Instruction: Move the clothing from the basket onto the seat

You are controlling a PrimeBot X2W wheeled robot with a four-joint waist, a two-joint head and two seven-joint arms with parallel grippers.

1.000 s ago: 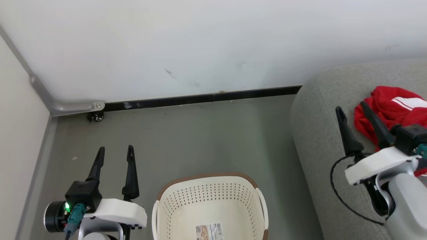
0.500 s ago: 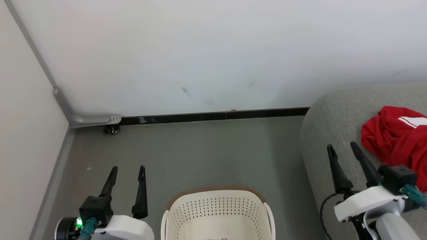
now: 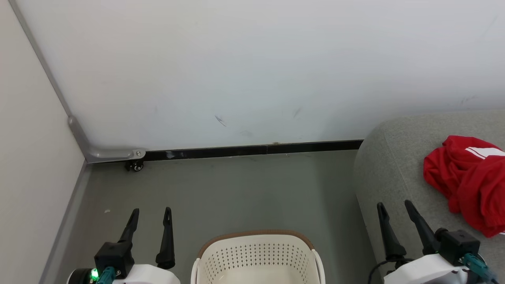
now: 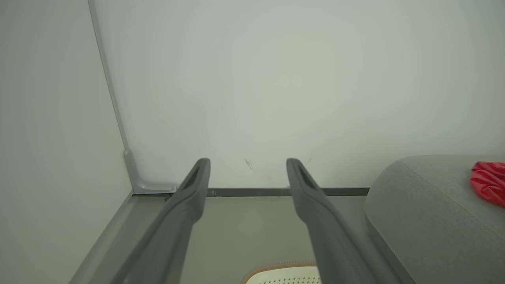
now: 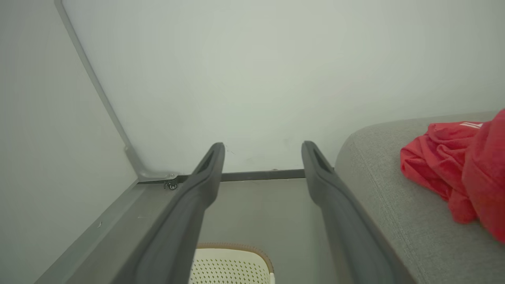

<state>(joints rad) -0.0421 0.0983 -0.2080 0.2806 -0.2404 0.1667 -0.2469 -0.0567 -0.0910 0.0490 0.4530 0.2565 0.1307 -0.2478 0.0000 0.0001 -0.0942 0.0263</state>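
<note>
Grey floor (image 3: 236, 189) meets a white wall (image 3: 252, 71); grey seat (image 3: 394, 173) holds red clothing (image 3: 465, 177).

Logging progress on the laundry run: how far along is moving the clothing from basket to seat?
Done: red clothing lies on the grey seat; the visible part of the basket looks empty. In hand: nothing; left claw and right claw stand open, empty. Left: seemingly nothing, though the basket's floor is cropped.
</note>
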